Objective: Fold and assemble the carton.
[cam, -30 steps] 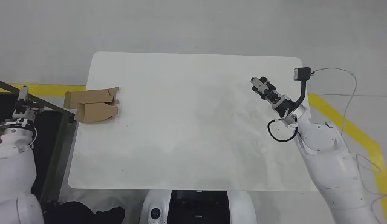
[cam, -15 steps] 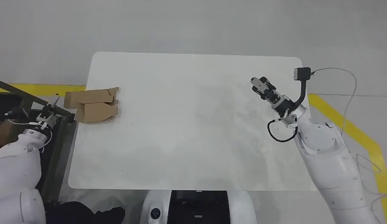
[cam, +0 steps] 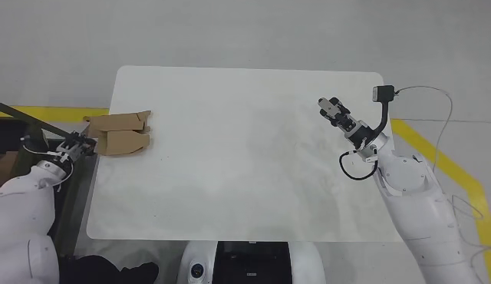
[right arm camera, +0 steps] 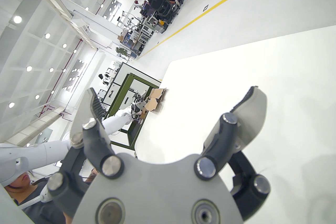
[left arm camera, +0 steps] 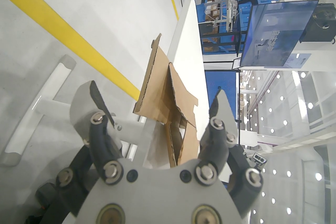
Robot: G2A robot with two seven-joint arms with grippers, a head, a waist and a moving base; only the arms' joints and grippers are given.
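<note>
Since you're looking down from the top, start with the white table [cam: 245,169]: rounded corners, bare surface over most of it. Flattened brown cardboard carton [cam: 119,133] lies at the table's left edge, toward the far-left corner, flaps unfolded, not assembled yet. Its outer end hangs past the table edge, the rest lies flat on the top. Left gripper [cam: 83,146] sits just off that left edge, right at the carton's overhanging end. Your left wrist view shows its two fingers spread wide, with the cardboard edge-on ahead of them and in line with the gap. Whether either finger touches the cardboard, you can't tell. Right gripper [cam: 330,104] hangs over the table's right side, near the right edge and well apart from the carton. Its fingers are spread too, nothing between them, pointed across the tabletop toward the carton's side.
</note>
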